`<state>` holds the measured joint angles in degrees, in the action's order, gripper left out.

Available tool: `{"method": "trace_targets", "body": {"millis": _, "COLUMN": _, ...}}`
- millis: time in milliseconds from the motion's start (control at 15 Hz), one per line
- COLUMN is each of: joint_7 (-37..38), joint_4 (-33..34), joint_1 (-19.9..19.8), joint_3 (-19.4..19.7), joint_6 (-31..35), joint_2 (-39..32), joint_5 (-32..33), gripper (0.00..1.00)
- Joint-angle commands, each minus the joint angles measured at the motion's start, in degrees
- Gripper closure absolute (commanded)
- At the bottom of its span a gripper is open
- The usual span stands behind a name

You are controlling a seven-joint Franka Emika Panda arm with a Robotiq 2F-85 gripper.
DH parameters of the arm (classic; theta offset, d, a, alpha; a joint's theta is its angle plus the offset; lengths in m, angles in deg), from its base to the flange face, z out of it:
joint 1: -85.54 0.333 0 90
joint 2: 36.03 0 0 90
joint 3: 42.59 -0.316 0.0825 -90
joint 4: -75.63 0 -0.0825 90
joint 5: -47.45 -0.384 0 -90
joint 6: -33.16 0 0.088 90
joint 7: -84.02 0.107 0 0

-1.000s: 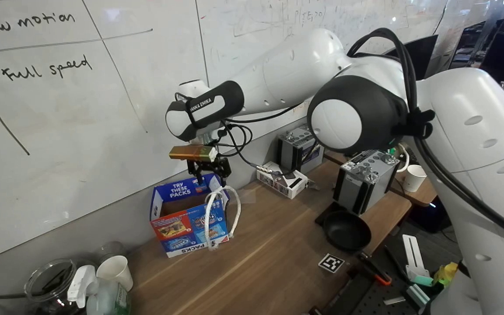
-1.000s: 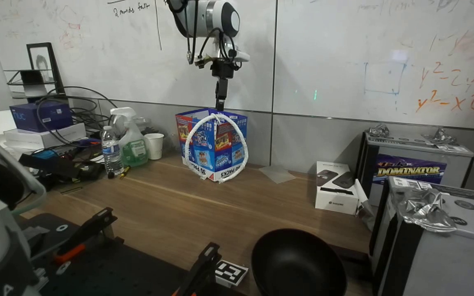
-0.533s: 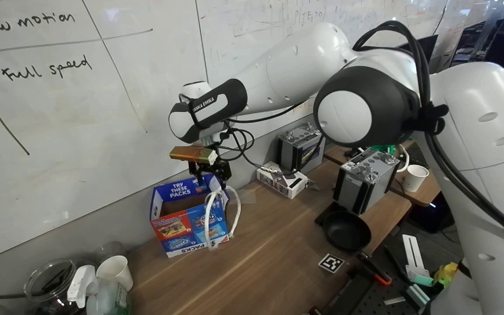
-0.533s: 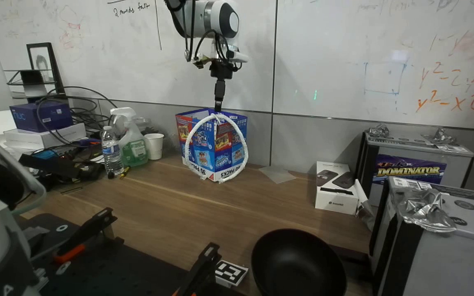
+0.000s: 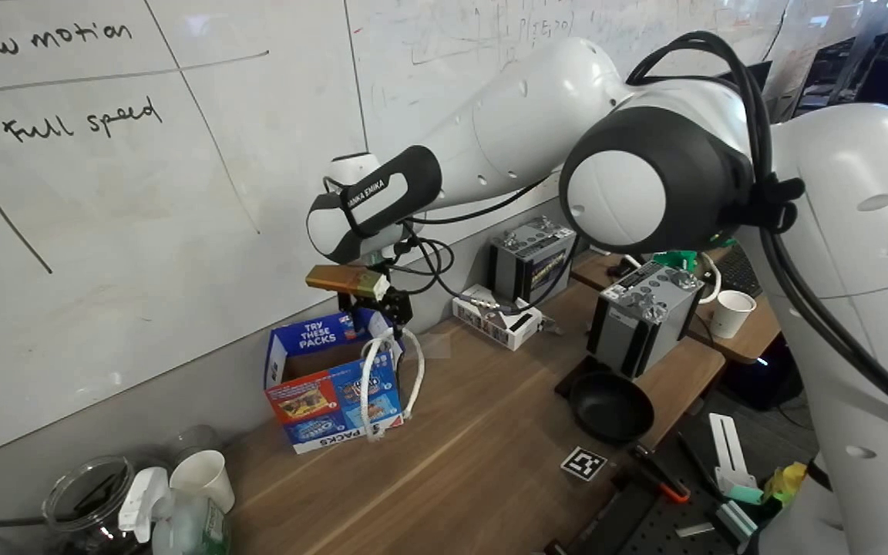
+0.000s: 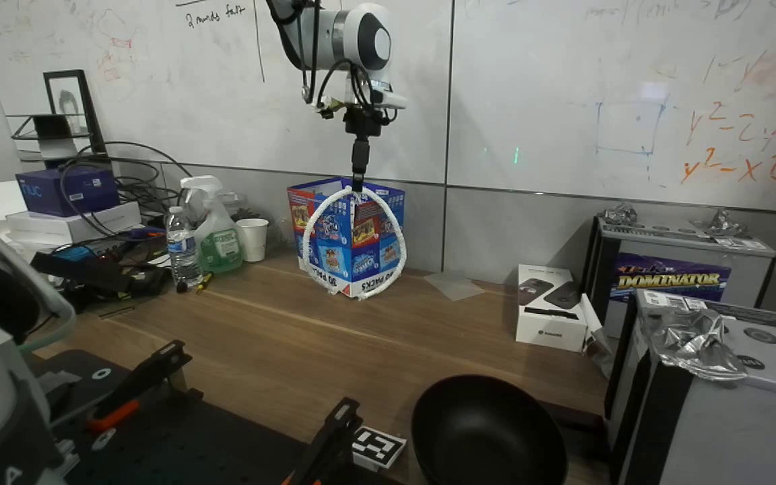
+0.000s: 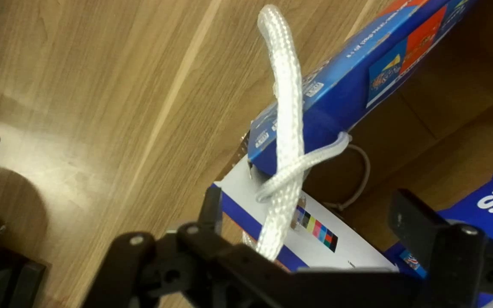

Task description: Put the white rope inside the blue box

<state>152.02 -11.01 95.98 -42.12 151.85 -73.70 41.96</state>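
Note:
The white rope (image 5: 368, 385) hangs in an arch over a corner of the blue box. It also shows in an exterior view (image 6: 306, 246), with both legs reaching down outside the box to about table level. The open-topped blue box (image 5: 301, 401) stands on the table by the whiteboard; it also shows in an exterior view (image 6: 332, 259). In the wrist view the rope (image 7: 289, 111) crosses the rim of the box (image 7: 340, 98), and a thin loop dangles inside. My gripper (image 7: 308, 211) is open, its fingers wide on either side of the rope and box wall. In both exterior views the gripper (image 5: 375, 320) (image 6: 358, 185) points down at the rope's top.
A spray bottle (image 6: 219, 236), water bottle (image 6: 182, 249) and paper cup (image 6: 253, 239) stand beside the box. A white phone box (image 6: 551, 310), grey batteries (image 5: 644, 316) and a black pan (image 5: 611, 408) are on the other side. The whiteboard (image 6: 529, 101) rises behind the box.
My gripper has moved slightly down, closer to the top of the rope, and the arm's elbow has shifted. The rope and the box have not moved.

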Motion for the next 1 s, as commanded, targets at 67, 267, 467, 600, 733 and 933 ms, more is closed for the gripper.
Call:
{"method": "trace_targets", "body": {"millis": 67, "joint_7": -0.4, "joint_4": -3.4, "joint_1": -0.5, "joint_3": -0.3, "joint_6": 2.9, "joint_2": 2.3, "joint_5": -1.3, "gripper": 0.0}}
{"method": "trace_targets", "body": {"millis": 267, "joint_7": -0.4, "joint_4": -3.9, "joint_1": -0.4, "joint_3": -0.1, "joint_6": 3.6, "joint_2": 2.3, "joint_5": -0.9, "gripper": 0.27}}
{"method": "trace_targets", "body": {"millis": 467, "joint_7": -0.6, "joint_4": -4.2, "joint_1": -0.5, "joint_3": -0.1, "joint_6": 3.8, "joint_2": 2.4, "joint_5": -0.8, "gripper": 0.51}}
{"method": "trace_targets", "body": {"millis": 600, "joint_7": -0.6, "joint_4": -4.3, "joint_1": -0.5, "joint_3": -0.1, "joint_6": 3.7, "joint_2": 2.5, "joint_5": -0.7, "gripper": 0.67}}
{"method": "trace_targets", "body": {"millis": 733, "joint_7": -0.5, "joint_4": -4.0, "joint_1": -0.3, "joint_3": -0.1, "joint_6": 3.4, "joint_2": 2.4, "joint_5": -0.6, "gripper": 0.82}}
{"method": "trace_targets", "body": {"millis": 933, "joint_7": -0.6, "joint_4": -3.8, "joint_1": -0.2, "joint_3": -0.1, "joint_6": 3.3, "joint_2": 2.4, "joint_5": -0.4, "gripper": 0.89}}
